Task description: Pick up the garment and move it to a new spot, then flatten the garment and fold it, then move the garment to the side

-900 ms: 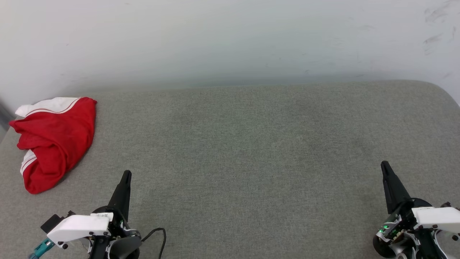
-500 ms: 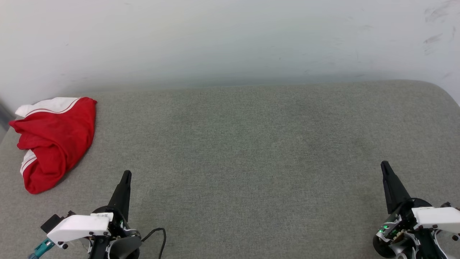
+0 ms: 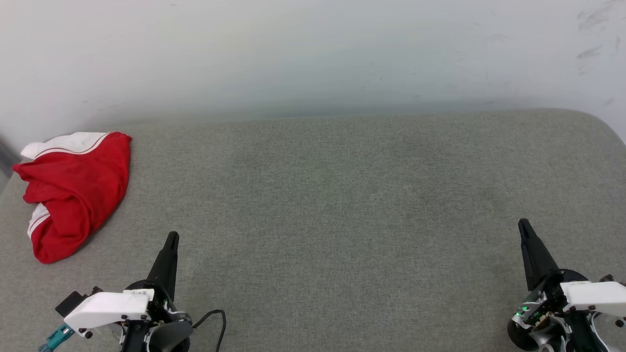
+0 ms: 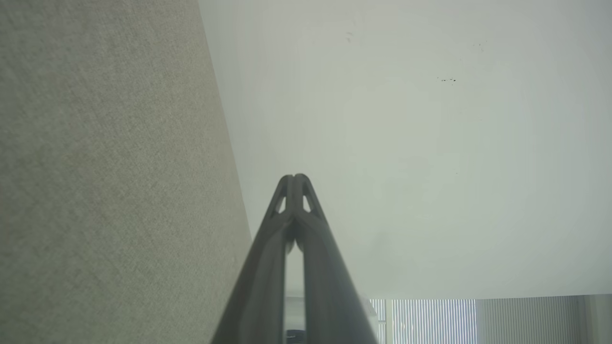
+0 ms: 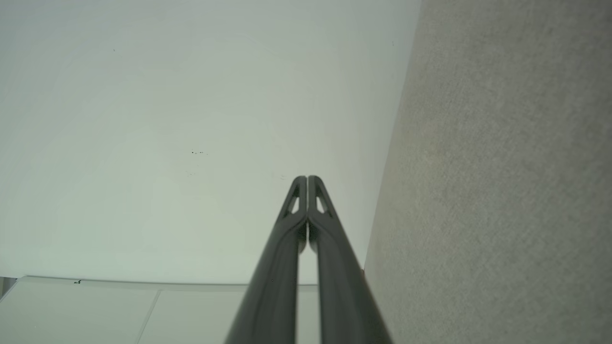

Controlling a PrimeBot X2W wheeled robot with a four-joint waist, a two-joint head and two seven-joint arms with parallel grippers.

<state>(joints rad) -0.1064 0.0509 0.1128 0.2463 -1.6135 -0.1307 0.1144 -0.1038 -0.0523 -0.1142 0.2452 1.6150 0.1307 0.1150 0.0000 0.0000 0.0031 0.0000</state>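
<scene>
Red garment (image 3: 73, 190): crumpled heap w/ white striped trim, at 9 o'clock of head view, lying on grey fabric surface (image 3: 342, 195) near its far-left corner, by pale wall (image 3: 313, 49).
L gripper (image 3: 172, 237): 7 o'clock, clenched on nothing, tips touching, pointing to 12; garment lies at its 11 o'clock, apart.
R gripper (image 3: 523, 224): 4 o'clock, clenched, empty, well apart from garment.

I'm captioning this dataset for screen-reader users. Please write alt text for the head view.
A crumpled red garment with white trim lies at the far left of a grey surface. The left gripper and right gripper, both shut, sit at the bottom corners.
</scene>
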